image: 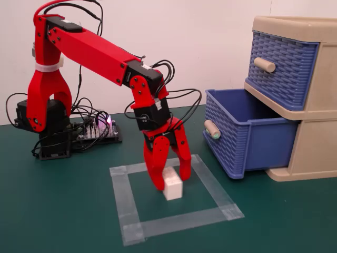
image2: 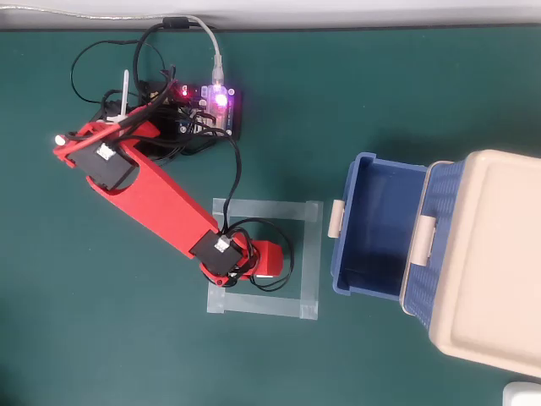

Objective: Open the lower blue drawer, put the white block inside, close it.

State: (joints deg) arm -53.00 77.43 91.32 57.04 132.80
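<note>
The lower blue drawer (image: 247,132) stands pulled out of its beige frame (image: 316,153), and its inside looks empty in the overhead view (image2: 376,228). Its green-tipped knob (image: 212,129) points toward the arm. The white block (image: 172,184) rests on the table inside a clear tape square (image: 210,182). My red gripper (image: 171,182) is lowered over the block with one jaw on each side of it, close to its sides. In the overhead view the gripper (image2: 269,262) hides the block.
The upper blue drawer (image: 281,68) with a plain beige knob (image: 264,64) is shut, above the open one. A controller board (image2: 207,106) with lit LEDs and loose cables sits just right of the arm base. The table is dark green.
</note>
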